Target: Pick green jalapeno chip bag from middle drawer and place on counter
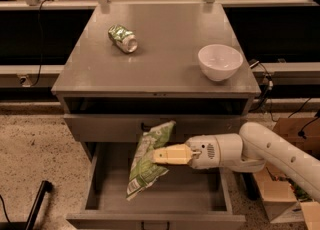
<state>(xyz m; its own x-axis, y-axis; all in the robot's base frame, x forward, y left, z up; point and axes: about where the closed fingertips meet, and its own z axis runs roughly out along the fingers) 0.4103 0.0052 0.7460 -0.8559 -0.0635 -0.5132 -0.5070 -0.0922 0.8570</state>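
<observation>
Lower centre of frame: my gripper (157, 155), reaching in from the right, pinches the green chip bag (143, 170) at mid-length. Bag hangs tilted over the open middle drawer (92, 186), its top end across the shut drawer front (100, 126) above. Grab looks done, imo. Lift & set-down on the counter (165, 71), w/ can (123, 39) & bowl (220, 61), not yet done.

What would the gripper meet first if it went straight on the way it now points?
The green jalapeno chip bag: the gripper, above the middle drawer, points toward the picture's left with its fingers shut on the bag. Beyond it perhaps comes the drawer's left wall, but depth is unclear.
</observation>
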